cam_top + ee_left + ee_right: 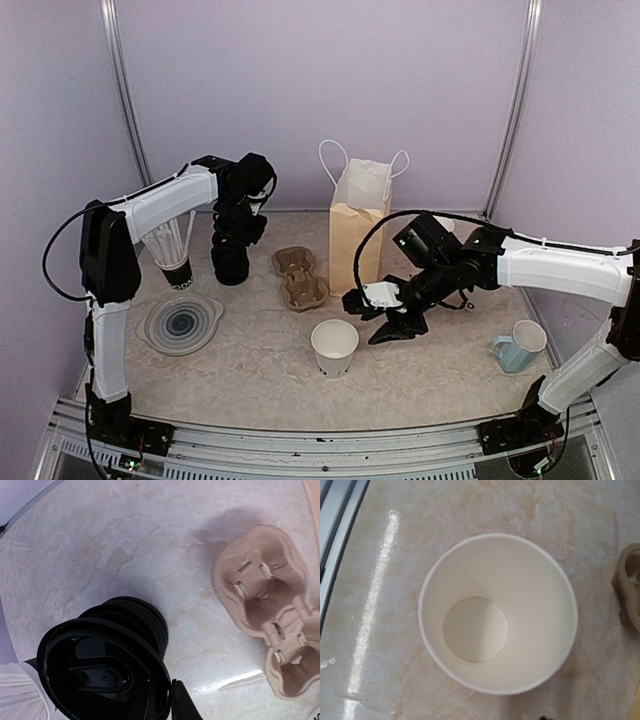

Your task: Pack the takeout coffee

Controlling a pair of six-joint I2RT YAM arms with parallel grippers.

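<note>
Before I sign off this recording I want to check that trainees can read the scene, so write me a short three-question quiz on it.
1. True or false: the open white paper cup near the front of the table has a lid on it.
2. What is the left gripper pinching? A) a round black plastic lid; B) a light blue mug; C) a bag handle.
3. Fill in: in the top view, the brown moulded cardboard cup carrier lies between the stack of black lids and the ____.

Key: 1 false. 2 A, pinched at its rim. 3 the tall brown paper bag with white handles.
</note>
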